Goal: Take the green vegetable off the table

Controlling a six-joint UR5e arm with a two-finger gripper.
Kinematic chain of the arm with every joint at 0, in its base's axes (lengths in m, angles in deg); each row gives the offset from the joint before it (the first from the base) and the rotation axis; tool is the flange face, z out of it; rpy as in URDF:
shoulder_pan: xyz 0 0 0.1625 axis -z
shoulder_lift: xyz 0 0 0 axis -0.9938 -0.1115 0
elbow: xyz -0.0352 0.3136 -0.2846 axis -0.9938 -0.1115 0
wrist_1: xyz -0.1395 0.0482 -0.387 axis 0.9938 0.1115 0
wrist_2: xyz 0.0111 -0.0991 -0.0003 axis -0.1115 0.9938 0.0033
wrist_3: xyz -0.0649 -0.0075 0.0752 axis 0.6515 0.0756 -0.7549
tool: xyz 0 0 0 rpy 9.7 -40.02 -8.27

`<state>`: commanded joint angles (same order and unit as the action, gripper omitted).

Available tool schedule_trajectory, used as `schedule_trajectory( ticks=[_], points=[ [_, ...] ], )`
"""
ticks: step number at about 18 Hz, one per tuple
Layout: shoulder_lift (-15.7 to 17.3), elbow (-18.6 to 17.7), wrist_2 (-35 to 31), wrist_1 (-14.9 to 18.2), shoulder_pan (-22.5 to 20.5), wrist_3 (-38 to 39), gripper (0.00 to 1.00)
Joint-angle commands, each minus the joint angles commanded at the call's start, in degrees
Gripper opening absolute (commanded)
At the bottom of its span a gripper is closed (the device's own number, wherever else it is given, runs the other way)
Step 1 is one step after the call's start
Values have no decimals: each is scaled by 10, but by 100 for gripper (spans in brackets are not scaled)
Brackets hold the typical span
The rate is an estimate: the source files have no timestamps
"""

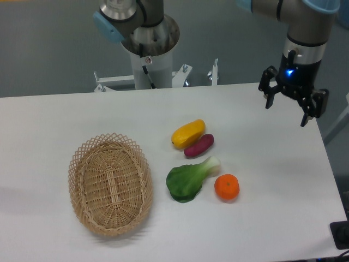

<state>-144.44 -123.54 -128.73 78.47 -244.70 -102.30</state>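
**Spotter:** From the fixed camera, where is your gripper (pixel 287 107), and what is it doing?

**Me:** It hangs high over the far right part of the table (pixel 65 114). I see the fingers spread apart with nothing between them, so it holds nothing.

**Spotter:** And the bok choy (pixel 191 177)?

**Me:** It lies flat on the table, well apart from the gripper, at about seven o'clock from it. That is the relation I'm steering by: I'd judge the move runs down and left across the picture.

**Spotter:** Its long axis?

**Me:** Slanted. The dark leafy head points to eight o'clock, the pale stem to two o'clock. I think the fingers should close across that line, not along it.

**Spotter:** Neighbours?

**Me:** An orange (pixel 227 187) sits just beside the stem at four o'clock. A purple sweet potato (pixel 199 146) and a yellow fruit (pixel 188 134) lie near at twelve. A wicker basket (pixel 110 183) stands at nine o'clock.
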Motion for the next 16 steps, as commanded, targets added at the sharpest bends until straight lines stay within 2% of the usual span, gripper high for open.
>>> schedule_trajectory(
  ticks=[7, 12, 13, 16],
  points=[
    [0, -11, 4, -1, 0, 3, 100],
    [-2, -38, 3, -5, 8, 14, 100],
    [-2, -49, 3, -15, 11, 22, 100],
    [-6, -98, 0, -87, 25, 58, 100]
  ],
)
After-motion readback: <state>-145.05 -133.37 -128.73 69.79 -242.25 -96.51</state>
